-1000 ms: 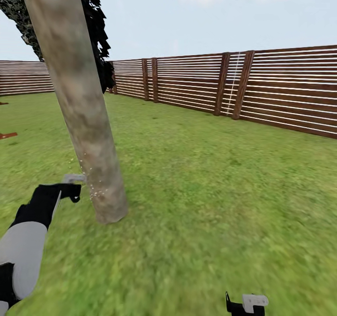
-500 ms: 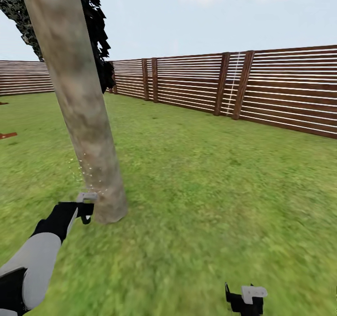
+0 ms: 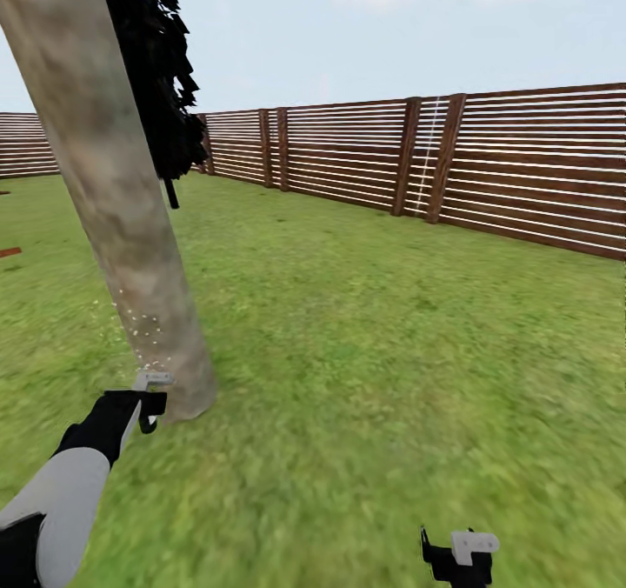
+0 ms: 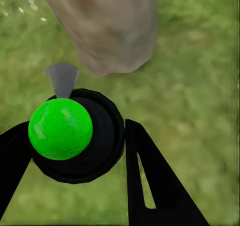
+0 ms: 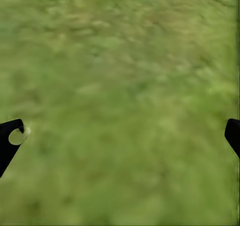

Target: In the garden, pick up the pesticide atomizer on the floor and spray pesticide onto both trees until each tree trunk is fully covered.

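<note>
One tree's trunk (image 3: 113, 197), thick, grey-brown and leaning, rises at the left of the head view, its base (image 4: 107, 30) on the grass. My left gripper (image 3: 148, 401) is low beside that base, shut on the pesticide atomizer (image 4: 75, 136), a black round body with a bright green cap. Its grey nozzle (image 3: 153, 379) points at the trunk, and pale spray specks (image 3: 139, 327) hang against the bark just above it. Black fingers (image 4: 150, 181) flank the bottle. My right gripper (image 3: 456, 557) is low at the front right, open over bare grass (image 5: 120, 85).
Green lawn (image 3: 391, 353) stretches ahead and to the right. A brown slatted fence (image 3: 522, 162) runs along the back and right. A near-black narrow tree (image 3: 156, 75) stands behind the trunk. A small reddish object (image 3: 9, 251) lies far left.
My left arm has lowered the atomizer from low on the trunk down to the trunk's base. The view has then shifted, so trunk and fence sit further left. The right gripper has held still.
</note>
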`<state>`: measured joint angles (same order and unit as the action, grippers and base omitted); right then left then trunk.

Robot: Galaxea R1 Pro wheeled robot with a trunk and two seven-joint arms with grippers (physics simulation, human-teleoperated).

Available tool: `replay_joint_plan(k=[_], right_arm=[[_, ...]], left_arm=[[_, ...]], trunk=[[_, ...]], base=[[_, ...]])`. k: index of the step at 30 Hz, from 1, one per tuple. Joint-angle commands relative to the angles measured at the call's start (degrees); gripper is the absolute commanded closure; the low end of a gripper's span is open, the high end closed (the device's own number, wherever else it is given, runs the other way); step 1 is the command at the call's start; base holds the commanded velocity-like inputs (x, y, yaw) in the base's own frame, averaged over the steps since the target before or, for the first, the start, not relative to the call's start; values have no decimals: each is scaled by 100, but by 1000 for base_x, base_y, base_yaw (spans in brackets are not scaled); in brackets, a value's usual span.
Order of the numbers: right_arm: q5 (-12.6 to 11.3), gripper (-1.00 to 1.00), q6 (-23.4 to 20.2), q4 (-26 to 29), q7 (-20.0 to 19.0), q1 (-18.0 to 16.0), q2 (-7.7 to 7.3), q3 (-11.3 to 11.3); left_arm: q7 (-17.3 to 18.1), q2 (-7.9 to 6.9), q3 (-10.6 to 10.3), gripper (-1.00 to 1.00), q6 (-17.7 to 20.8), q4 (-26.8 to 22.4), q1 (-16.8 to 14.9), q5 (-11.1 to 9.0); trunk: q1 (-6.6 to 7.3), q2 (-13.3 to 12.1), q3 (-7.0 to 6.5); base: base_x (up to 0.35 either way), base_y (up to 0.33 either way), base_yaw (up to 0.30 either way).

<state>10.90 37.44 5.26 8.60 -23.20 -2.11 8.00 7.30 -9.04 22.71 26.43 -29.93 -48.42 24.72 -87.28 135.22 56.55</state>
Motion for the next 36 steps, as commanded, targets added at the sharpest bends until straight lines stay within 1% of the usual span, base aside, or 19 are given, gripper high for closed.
replay_joint_plan(k=[1, 2, 3, 5, 6, 7, 8, 9, 10, 11, 12, 15, 20, 23, 26, 27, 30, 36], right_arm=[[0, -100, 0, 0, 0, 0, 0, 0], [0, -100, 0, 1, 1, 0, 0, 0], [0, -100, 0, 1, 1, 0, 0, 0], [0, -100, 0, 1, 1, 0, 0, 0], [0, -100, 0, 1, 1, 0, 1, 0], [1, -100, 0, 1, 1, 0, 3, 0], [6, -100, 0, 1, 1, 0, 6, 0], [7, -100, 0, 1, 1, 0, 7, 0], [8, -100, 0, 1, 1, 0, 8, 0], [7, -100, 0, 1, 1, 0, 8, 0], [8, -100, 0, 1, 1, 0, 8, 0], [8, -100, 2, -2, 2, 0, 1, 0], [1, -100, 8, 1, 13, 0, 0, 0], [0, -100, 9, 1, 16, 0, 0, 0], [5, -100, 9, 1, 12, 0, 0, 0], [6, -100, 9, 1, 11, 0, 0, 0], [8, -100, 9, 1, 10, 0, 0, 0], [8, -100, 9, -7, 10, 0, 0, -6]], left_arm=[[0, 3, 3, 100, -55, -2, 24, -1], [-50, -25, 23, 100, -236, -3, 77, -12], [-205, -40, 79, 100, -294, -4, 105, -17], [-499, -38, 150, 100, -323, 0, 144, -28], [-564, -30, 165, 100, -330, 33, 155, -34], [-636, 1, 194, 100, -348, 416, 166, -65], [-644, -5, 217, 100, -349, 443, 166, -262], [-647, -22, 288, 100, -356, 454, 175, -471], [-652, -33, 349, 100, -367, 471, 217, -630], [-653, -21, 385, 100, -381, 492, 267, -728], [-652, -7, 400, 100, -422, 501, 294, -755], [-653, -3, 401, 100, -643, 521, 314, -747], [-667, 13, 371, 100, -688, 767, 316, -738], [-693, 16, 348, 100, -684, 738, 316, -734], [-702, -30, 355, 100, -691, 797, 349, -738], [-770, -39, 374, 100, -692, 738, 493, -755], [-905, -30, 356, 100, -692, 702, 570, -750], [-939, 9, 341, 100, -692, 693, 710, -741]], trunk=[[0, 0, 0], [0, 0, 0], [0, 0, 0], [0, 0, 0], [0, 0, 0], [0, 0, 0], [0, 0, 0], [0, 0, 0], [0, 0, 0], [0, 0, 0], [0, 0, 0], [0, 0, 0], [0, 0, 0], [0, 0, 0], [0, 0, 0], [0, 0, 0], [0, 0, 0], [0, 0, 0]], base=[[2, -269, 0], [1, -269, 0], [34, -269, 0], [58, -269, 58], [69, -269, 191], [162, -245, 272], [214, -207, 276], [237, -189, 277], [255, -177, 277], [271, -159, 144], [279, -149, 47], [281, -153, 14], [282, -160, 1], [281, -165, 58], [271, -159, 231], [94, -50, 269], [23, -12, 275], [74, -46, 272]])
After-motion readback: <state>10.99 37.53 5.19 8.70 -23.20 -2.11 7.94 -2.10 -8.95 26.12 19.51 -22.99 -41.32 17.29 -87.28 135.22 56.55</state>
